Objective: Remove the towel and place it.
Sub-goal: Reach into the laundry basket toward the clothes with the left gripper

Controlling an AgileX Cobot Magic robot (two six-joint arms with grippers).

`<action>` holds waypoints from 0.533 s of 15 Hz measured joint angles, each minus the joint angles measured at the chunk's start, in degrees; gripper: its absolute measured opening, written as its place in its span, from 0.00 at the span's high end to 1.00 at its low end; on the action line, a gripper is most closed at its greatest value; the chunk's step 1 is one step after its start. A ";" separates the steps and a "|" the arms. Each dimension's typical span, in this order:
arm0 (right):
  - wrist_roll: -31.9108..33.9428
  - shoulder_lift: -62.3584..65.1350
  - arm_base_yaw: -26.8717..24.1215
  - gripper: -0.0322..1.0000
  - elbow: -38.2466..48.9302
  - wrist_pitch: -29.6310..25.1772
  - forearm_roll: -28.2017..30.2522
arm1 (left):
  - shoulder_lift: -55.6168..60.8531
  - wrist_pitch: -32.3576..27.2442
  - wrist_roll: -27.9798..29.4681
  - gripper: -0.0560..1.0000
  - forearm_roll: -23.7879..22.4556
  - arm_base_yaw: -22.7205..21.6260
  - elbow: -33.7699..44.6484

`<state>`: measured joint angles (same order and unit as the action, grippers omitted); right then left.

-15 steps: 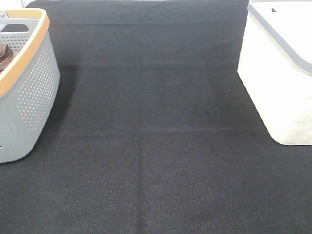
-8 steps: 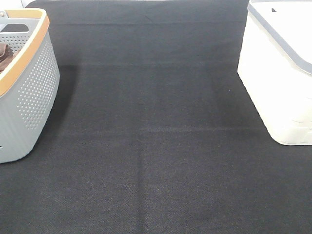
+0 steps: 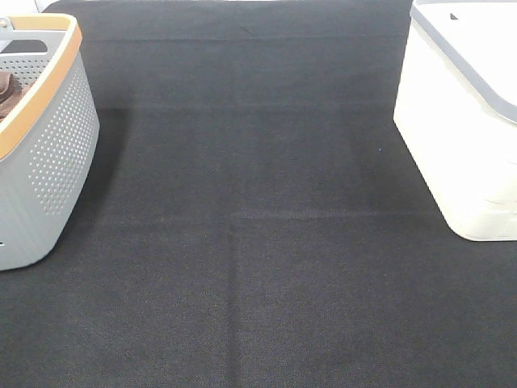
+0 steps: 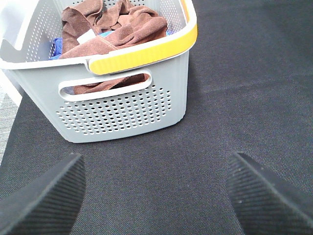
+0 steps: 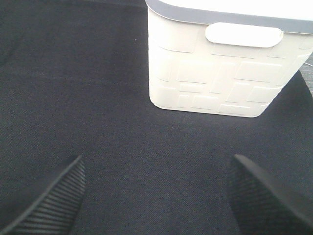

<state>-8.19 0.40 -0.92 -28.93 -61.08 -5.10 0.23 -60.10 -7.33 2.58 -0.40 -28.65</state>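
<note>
The towel (image 4: 129, 29), a reddish-brown cloth with a small white tag (image 4: 87, 35), lies crumpled inside the grey perforated basket (image 4: 122, 110) with a yellow rim. In the exterior high view only a bit of brown cloth (image 3: 6, 93) shows over the rim of the basket (image 3: 48, 162). My left gripper (image 4: 156, 169) is open and empty, well above the black mat just in front of the basket. My right gripper (image 5: 157, 166) is open and empty over the mat, in front of the white bin (image 5: 220, 73). Neither gripper shows in the exterior high view.
Something blue (image 4: 56, 46) lies beside the towel in the basket. The white bin (image 3: 460, 121) with a grey rim stands at the right edge of the black mat (image 3: 258, 242); the basket stands at the left edge.
</note>
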 joint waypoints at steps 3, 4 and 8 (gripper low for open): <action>0.00 0.00 0.00 0.24 0.00 0.00 0.00 | 0.00 0.00 0.00 0.23 0.00 0.00 0.00; 0.00 0.00 0.00 0.24 0.00 0.00 0.00 | 0.00 0.00 0.00 0.23 0.00 0.00 0.00; 0.00 0.00 0.00 0.24 0.00 0.00 0.23 | 0.00 0.00 0.00 0.23 0.00 0.00 0.00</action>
<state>-8.19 0.40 -0.92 -28.93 -61.08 -4.87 0.23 -60.10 -7.33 2.58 -0.40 -28.65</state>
